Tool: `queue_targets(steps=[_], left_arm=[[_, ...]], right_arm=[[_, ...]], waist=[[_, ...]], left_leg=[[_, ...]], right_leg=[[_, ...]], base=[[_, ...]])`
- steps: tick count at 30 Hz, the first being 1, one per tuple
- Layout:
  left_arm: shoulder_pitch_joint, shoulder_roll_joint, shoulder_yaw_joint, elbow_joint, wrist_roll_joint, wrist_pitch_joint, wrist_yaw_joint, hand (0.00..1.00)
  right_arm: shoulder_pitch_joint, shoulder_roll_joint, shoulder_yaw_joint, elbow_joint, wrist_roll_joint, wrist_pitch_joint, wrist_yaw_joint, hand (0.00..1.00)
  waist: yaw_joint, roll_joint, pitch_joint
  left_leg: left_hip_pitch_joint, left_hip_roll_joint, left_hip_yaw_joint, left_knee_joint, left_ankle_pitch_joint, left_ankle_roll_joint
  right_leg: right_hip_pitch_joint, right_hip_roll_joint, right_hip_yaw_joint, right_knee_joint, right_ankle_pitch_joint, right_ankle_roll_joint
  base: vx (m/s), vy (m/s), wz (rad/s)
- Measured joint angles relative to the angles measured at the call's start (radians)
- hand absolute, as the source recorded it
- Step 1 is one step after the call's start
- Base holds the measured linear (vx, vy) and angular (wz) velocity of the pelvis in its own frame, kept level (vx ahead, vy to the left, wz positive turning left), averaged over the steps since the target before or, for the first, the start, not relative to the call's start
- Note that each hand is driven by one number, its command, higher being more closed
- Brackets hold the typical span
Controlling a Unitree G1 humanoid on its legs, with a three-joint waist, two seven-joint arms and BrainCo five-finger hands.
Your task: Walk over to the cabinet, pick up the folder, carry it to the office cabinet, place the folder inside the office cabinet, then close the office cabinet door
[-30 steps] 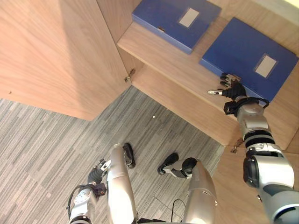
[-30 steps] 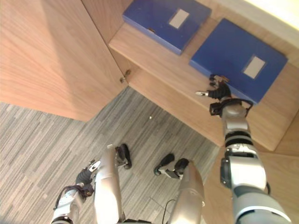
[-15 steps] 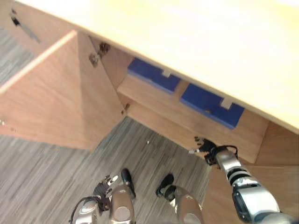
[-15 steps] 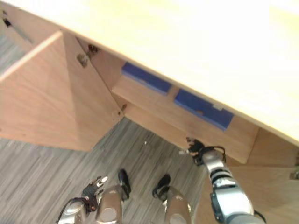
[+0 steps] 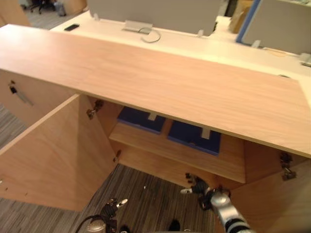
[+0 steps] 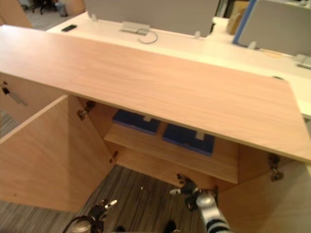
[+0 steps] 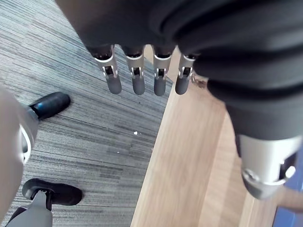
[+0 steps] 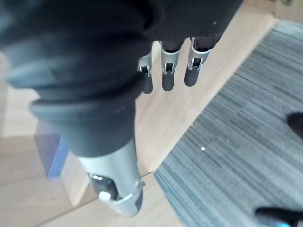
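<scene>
Blue folder lies shelved in the cabinet; our left hand and right hand hang empty, fingers loosely apart; we judge only closing the door remains.

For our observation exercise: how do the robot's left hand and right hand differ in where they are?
The right hand is up just below the shelf with the blue folders; the left hand hangs lower, over the carpet beside the open door. The right hand is nearer the folders than the left hand. Both have relaxed fingers and hold nothing.
</scene>
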Motion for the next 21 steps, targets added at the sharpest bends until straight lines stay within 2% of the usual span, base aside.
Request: queue_targets(steps=[1,2,3,4,5,6,7,9,10,13,17,21], left_arm=[[0.017,-0.006,0.008,0.000,-0.001,0.001,0.010,0.00],[0.033,-0.012,0.024,0.001,-0.001,-0.001,0.020,0.00],[0.039,-0.019,0.027,0.002,-0.002,-0.001,0.026,0.00],[0.033,-0.037,0.026,0.007,-0.012,-0.008,0.039,0.00],[0.029,-0.064,0.024,0.020,-0.026,-0.013,0.054,0.00],[0.029,-0.070,0.023,0.021,-0.034,-0.017,0.062,0.00],[0.021,-0.079,0.015,0.035,-0.055,-0.025,0.075,0.00],[0.003,-0.079,-0.018,0.057,-0.058,-0.030,0.083,0.00],[0.000,-0.080,-0.042,0.058,-0.057,-0.031,0.084,0.00],[0.003,-0.078,-0.079,0.068,-0.053,-0.034,0.084,0.00],[-0.006,-0.067,-0.107,0.100,-0.049,-0.041,0.085,0.00],[-0.013,-0.067,-0.111,0.117,-0.039,-0.042,0.085,0.00]], right_arm=[[0.029,0.034,0.002,0.022,0.038,0.000,-0.020,0.00],[0.060,0.054,0.016,0.037,0.077,-0.001,-0.037,0.00],[0.071,0.058,0.020,0.050,0.096,-0.003,-0.042,0.00],[0.082,0.058,0.023,0.077,0.137,-0.004,-0.060,0.00],[0.102,0.048,0.017,0.097,0.175,-0.013,-0.079,0.00],[0.114,0.042,0.012,0.097,0.195,-0.016,-0.088,0.00],[0.123,0.028,0.007,0.099,0.226,-0.032,-0.097,0.00],[0.134,0.021,-0.007,0.103,0.265,-0.038,-0.106,0.00],[0.146,0.017,-0.036,0.103,0.280,-0.042,-0.110,0.00],[0.185,0.012,-0.091,0.105,0.366,-0.046,-0.132,0.00],[0.217,0.025,-0.167,0.086,0.425,-0.063,-0.170,0.00],[0.250,0.047,-0.245,0.036,0.425,-0.067,-0.212,0.00]], waist=[[0.001,0.000,-0.002],[0.007,-0.003,-0.011],[0.006,-0.004,-0.014],[0.006,0.009,-0.010],[0.003,0.031,-0.008],[0.001,0.040,-0.014],[-0.005,0.055,-0.024],[-0.019,0.046,-0.023],[-0.024,0.043,-0.022],[-0.047,0.047,-0.019],[-0.075,0.049,-0.009],[-0.082,0.067,0.003]], left_leg=[[0.044,0.027,0.061,0.053,-0.035,-0.016],[0.044,0.069,0.066,0.160,-0.093,-0.012],[0.036,0.088,0.028,0.215,-0.121,-0.007],[0.019,0.098,-0.128,0.282,-0.173,-0.011],[0.017,0.100,-0.257,0.295,-0.201,-0.036],[0.023,0.103,-0.286,0.287,-0.213,-0.046],[0.029,0.110,-0.286,0.249,-0.232,-0.055],[0.048,0.081,-0.221,0.187,-0.225,-0.047],[0.063,0.053,-0.170,0.151,-0.213,-0.041],[0.083,0.003,-0.084,0.110,-0.201,-0.036],[0.112,-0.031,-0.030,0.075,-0.195,-0.035],[0.128,-0.043,-0.004,0.060,-0.191,-0.033]], right_leg=[[0.020,0.022,0.071,0.007,0.000,-0.002],[0.020,0.041,0.140,0.022,-0.007,-0.014],[0.014,0.051,0.173,0.031,-0.015,-0.013],[-0.001,0.076,0.236,0.042,-0.021,-0.021],[-0.008,0.107,0.279,0.041,-0.020,-0.021],[-0.022,0.123,0.303,0.042,-0.019,-0.020],[-0.047,0.144,0.334,0.038,-0.014,-0.012],[-0.087,0.141,0.393,0.034,-0.005,0.000],[-0.106,0.133,0.433,0.024,0.017,0.017],[-0.138,0.125,0.528,0.001,0.084,0.020],[-0.155,0.129,0.586,0.006,0.127,0.018],[-0.163,0.136,0.611,0.021,0.130,0.021]], base=[[-0.11,-0.070,-1.66],[-0.10,-0.109,-1.70],[-0.15,-0.136,-1.66],[-0.20,-0.111,-1.55],[-0.19,-0.038,-1.51],[-0.16,0.031,-1.41],[-0.12,0.079,-1.27],[-0.12,0.091,-1.16],[-0.12,0.081,-0.98],[-0.08,0.091,-0.91],[0.01,0.059,-0.48],[0.06,0.046,-0.20]])
